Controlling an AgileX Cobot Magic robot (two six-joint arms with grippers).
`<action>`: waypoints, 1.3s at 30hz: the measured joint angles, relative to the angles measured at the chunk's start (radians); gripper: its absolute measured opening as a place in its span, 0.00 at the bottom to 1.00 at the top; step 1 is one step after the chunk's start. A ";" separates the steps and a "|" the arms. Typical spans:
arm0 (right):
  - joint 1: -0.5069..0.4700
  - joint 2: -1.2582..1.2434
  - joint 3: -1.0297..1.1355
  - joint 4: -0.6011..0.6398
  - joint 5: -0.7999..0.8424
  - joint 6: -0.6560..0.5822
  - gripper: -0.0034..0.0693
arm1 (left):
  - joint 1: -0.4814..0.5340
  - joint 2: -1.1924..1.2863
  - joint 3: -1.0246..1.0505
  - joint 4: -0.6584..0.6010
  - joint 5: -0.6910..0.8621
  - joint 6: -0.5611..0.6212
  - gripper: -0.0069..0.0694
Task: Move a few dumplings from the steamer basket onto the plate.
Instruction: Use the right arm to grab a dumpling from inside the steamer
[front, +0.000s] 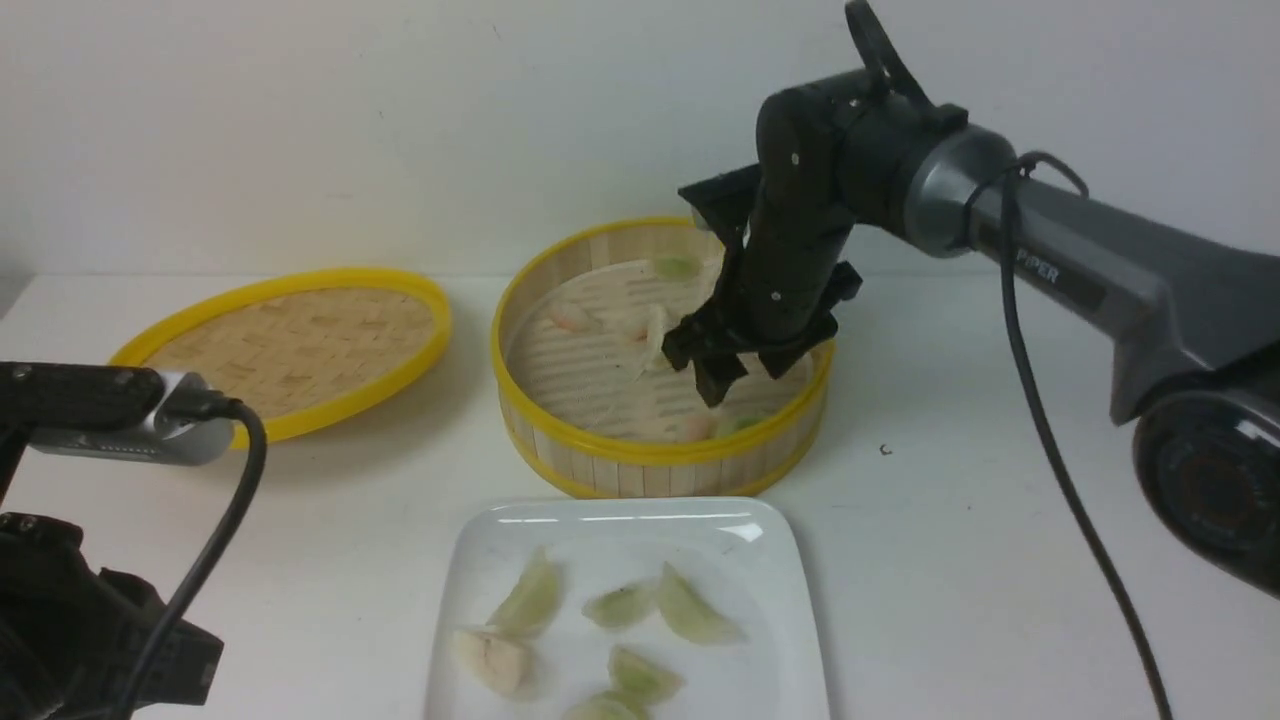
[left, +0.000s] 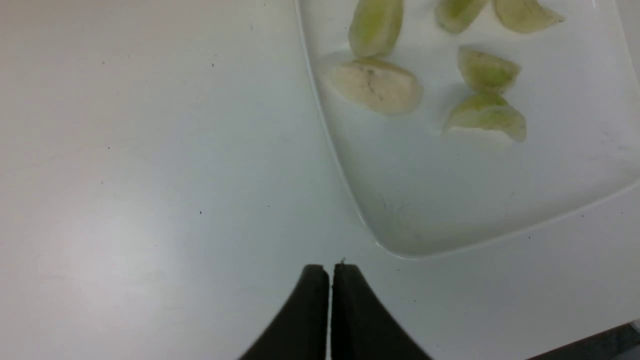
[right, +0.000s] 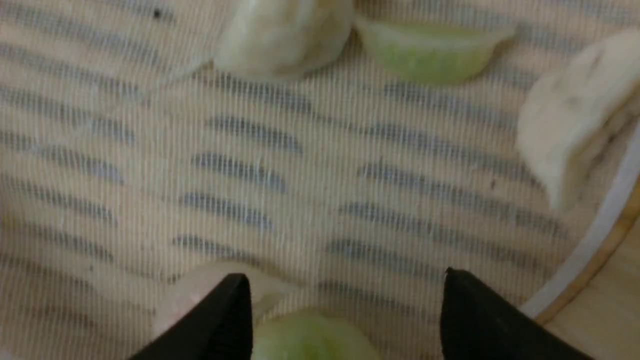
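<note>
Right pincer (front: 735, 378) hangs inside the round bamboo-slat steamer basket with yellow rims (front: 660, 458), toward its 4 o'clock side. Its jaws are spread wide and grip nothing, and a pale green crescent dumpling (right: 310, 337) lies on the slatted floor between its fingers. Other dumplings (front: 675, 267) sit at the basket's 12, 10 and 5 o'clock. Six more lie on the glossy white rounded-square plate (front: 470, 570), at the basket's 6 o'clock on the white worktop (front: 950, 560). Left pincer (left: 330, 274), near the plate's 8 o'clock side, is closed and empty.

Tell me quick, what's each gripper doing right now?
Left gripper: closed, empty.
Right gripper: open, holding nothing, down in the steamer basket.
</note>
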 joint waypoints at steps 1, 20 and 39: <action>0.002 -0.010 0.023 0.000 0.000 0.001 0.67 | 0.000 0.000 0.000 0.000 0.005 0.000 0.08; 0.005 -0.075 0.094 0.021 -0.006 -0.041 0.12 | 0.000 0.000 0.000 0.000 0.005 0.000 0.08; 0.005 -0.085 0.094 -0.005 0.001 -0.105 0.47 | 0.000 0.000 0.000 0.000 0.004 0.000 0.08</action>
